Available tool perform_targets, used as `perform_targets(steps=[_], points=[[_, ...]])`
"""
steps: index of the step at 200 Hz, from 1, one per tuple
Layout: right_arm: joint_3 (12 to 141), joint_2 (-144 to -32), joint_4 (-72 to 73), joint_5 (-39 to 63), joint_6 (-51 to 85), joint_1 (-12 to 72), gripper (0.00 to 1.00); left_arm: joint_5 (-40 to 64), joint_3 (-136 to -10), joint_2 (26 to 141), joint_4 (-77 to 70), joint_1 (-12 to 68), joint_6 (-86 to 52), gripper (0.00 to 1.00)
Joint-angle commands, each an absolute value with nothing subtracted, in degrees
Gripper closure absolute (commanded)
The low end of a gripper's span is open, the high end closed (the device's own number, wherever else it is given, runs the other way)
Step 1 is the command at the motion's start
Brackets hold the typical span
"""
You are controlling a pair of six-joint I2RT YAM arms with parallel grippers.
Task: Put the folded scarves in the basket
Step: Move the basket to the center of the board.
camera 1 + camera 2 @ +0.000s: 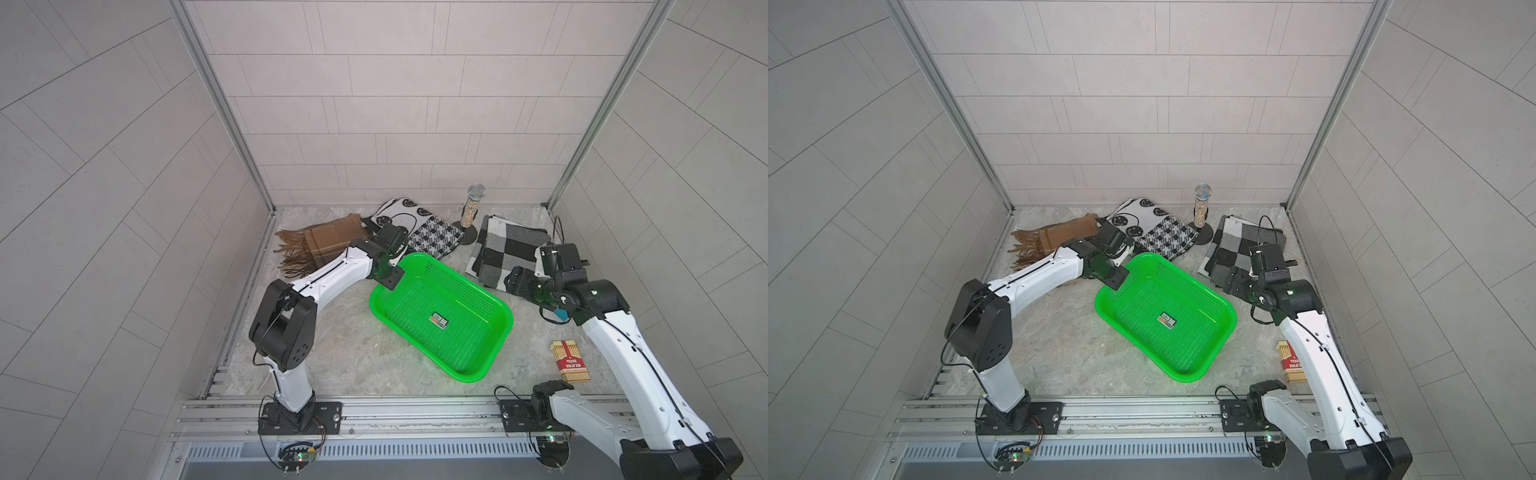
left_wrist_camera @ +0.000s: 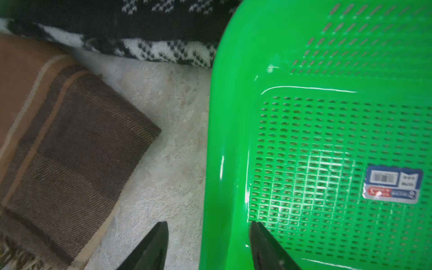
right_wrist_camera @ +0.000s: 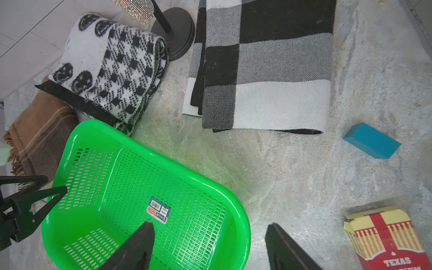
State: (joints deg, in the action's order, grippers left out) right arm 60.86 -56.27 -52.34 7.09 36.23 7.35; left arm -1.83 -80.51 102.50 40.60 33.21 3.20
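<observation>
The bright green basket lies empty mid-table. Three folded scarves lie behind it: a brown fringed one, a black-and-white smiley and houndstooth one, and a black, grey and white check one. My left gripper is open astride the basket's far left rim, one finger inside and one outside. My right gripper is open above the basket's right rim and holds nothing.
A glittery microphone on a black stand rises between the two black-and-white scarves. A red and cream card box and a blue block lie at the right. Tiled walls close the back and sides.
</observation>
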Motion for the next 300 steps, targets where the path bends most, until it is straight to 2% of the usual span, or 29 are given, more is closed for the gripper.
perform_targets(steps=[1,14,33,61,86,125,181,197,206,239,269,300], points=[[59.4,-56.2,-51.6,7.4,36.2,7.7,0.21,-8.6,-81.4,102.8,41.5,34.3,4.7,0.50],[58.8,-56.3,-51.1,7.4,36.2,7.8,0.24,-8.9,-80.7,102.5,41.6,34.4,4.4,0.61],[57.8,-56.3,-50.7,7.1,36.8,7.9,0.26,-10.5,-79.9,101.4,43.2,34.4,3.1,0.71],[55.8,-56.1,-50.4,6.9,38.3,7.9,0.27,-13.4,-76.7,97.7,44.8,34.5,2.2,0.72],[53.6,-55.6,-50.4,7.4,40.0,8.8,0.30,-15.1,-72.5,93.1,45.7,34.5,0.1,0.79],[49.1,-53.8,-49.5,6.8,44.6,16.2,0.32,-21.3,-66.4,86.2,49.4,34.3,-5.0,0.80],[46.4,-57.2,-45.6,6.3,48.2,25.1,0.36,-23.6,-62.0,80.4,52.1,32.2,-12.2,0.80],[46.9,-59.0,-47.4,6.6,48.5,26.1,0.45,-22.6,-62.0,78.2,51.1,31.9,-13.3,0.75],[46.6,-59.3,-48.1,5.9,49.0,27.1,0.47,-21.9,-62.8,77.3,51.0,31.8,-13.8,0.75],[44.9,-57.0,-51.0,2.1,51.0,29.1,0.47,-19.7,-66.8,76.0,51.6,31.8,-15.4,0.73],[45.3,-51.1,-55.5,-3.5,51.7,29.4,0.41,-18.3,-69.9,74.4,52.3,31.8,-16.1,0.64],[43.0,-48.9,-55.5,-3.5,52.9,29.4,0.40,-16.3,-71.3,72.9,52.0,31.8,-17.0,0.59]])
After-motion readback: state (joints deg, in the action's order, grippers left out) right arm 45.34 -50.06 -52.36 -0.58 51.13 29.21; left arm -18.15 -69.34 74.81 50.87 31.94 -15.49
